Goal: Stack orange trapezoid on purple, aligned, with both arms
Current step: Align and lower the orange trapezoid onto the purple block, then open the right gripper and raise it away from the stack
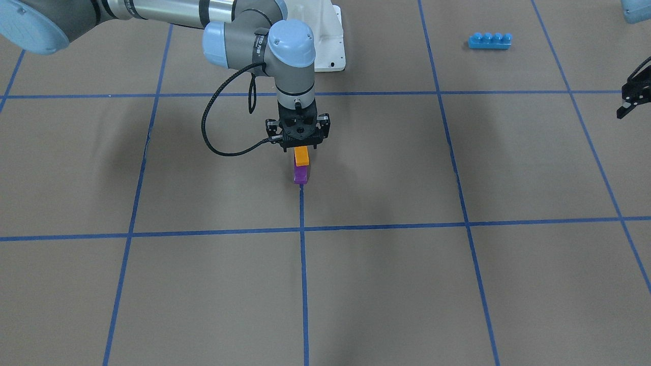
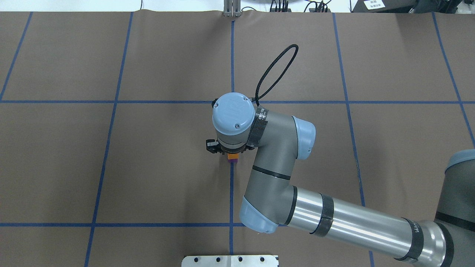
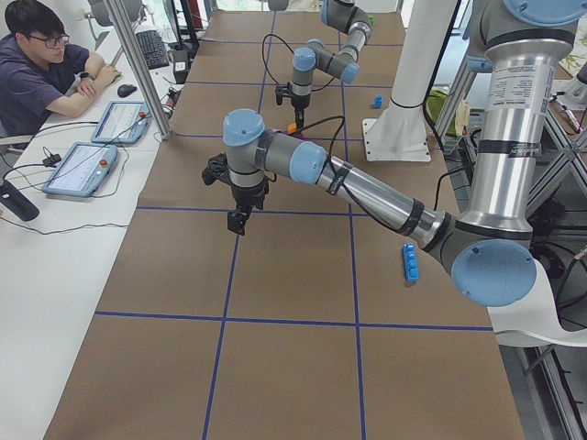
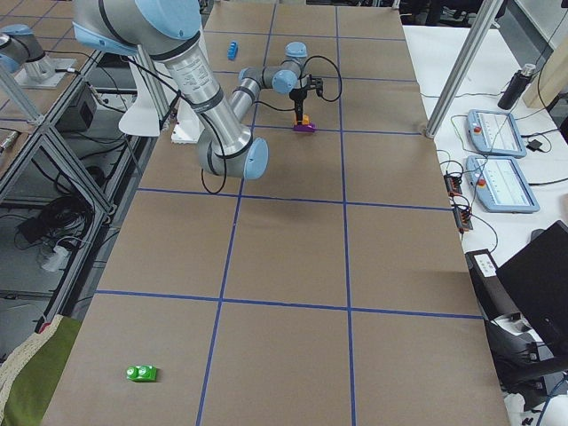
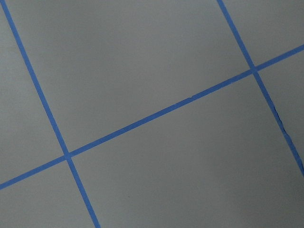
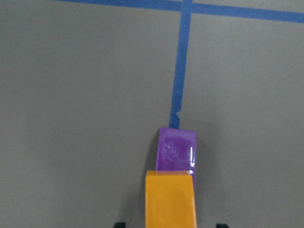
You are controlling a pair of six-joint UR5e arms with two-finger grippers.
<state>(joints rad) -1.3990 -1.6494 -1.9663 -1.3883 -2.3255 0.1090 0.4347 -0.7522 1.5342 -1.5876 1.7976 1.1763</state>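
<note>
The orange trapezoid [image 1: 301,155] sits on top of the purple block [image 1: 300,175] at the end of a blue tape line near the table's middle. My right gripper [image 1: 301,146] hangs straight above the stack, just over the orange top. In the right wrist view its fingertips show at the bottom edge, apart from both sides of the orange trapezoid [image 6: 170,199], so it is open; the purple block [image 6: 176,149] shows beyond it. My left gripper [image 1: 630,99] hovers above bare table at the view's edge; it is open. The left wrist view shows only paper and tape.
A long blue four-stud brick [image 1: 490,40] lies far back on the robot's left side. A small blue block [image 3: 377,101] sits by the white base. A green block [image 4: 141,373] lies at the table's far right end. An operator [image 3: 37,64] sits alongside.
</note>
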